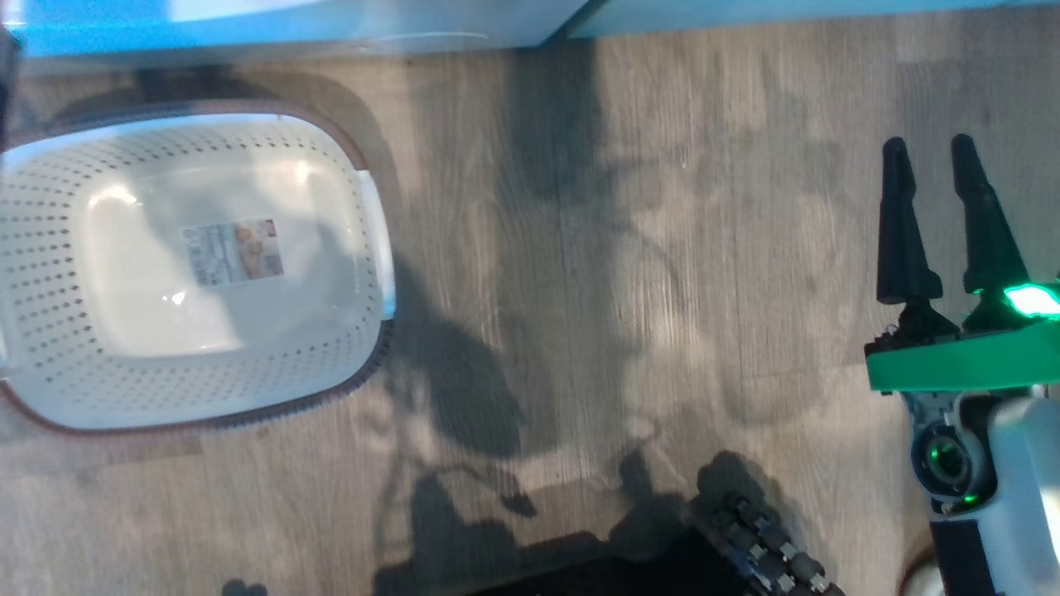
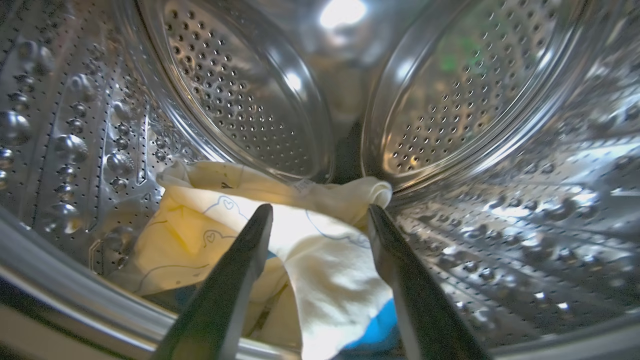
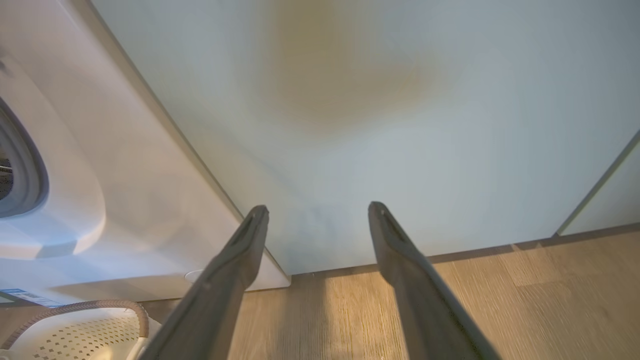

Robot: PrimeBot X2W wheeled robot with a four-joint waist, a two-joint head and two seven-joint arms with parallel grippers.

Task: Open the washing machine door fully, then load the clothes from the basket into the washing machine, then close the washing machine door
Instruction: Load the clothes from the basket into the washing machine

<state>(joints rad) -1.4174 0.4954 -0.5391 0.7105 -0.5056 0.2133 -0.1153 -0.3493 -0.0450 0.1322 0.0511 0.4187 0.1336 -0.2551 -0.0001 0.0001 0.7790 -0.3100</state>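
Left tool is inside the steel drum, fingers spread wide, released and gripping nothing. The clothes lie on the drum bottom right between and under those fingers. It's a pale cream-yellow heap with thin blue line drawings, little hearts among them, plus a bright blue patch at the near edge. There's a tiny white tag at the back of the heap, way too small to read.

Right tool hangs over the wood floor, well apart from the basket, fingers also apart with nothing between them. Its wrist cam looks at a pale cabinet, with the white washer just beside it on that view's left.

The basket sits on the floor at the head view's left, bare base showing. There's a label stuck in the middle with what looks like a small photo and print, but it's too blurry to make out any words. Same with the blue sticker low on the washer front: can't read it.
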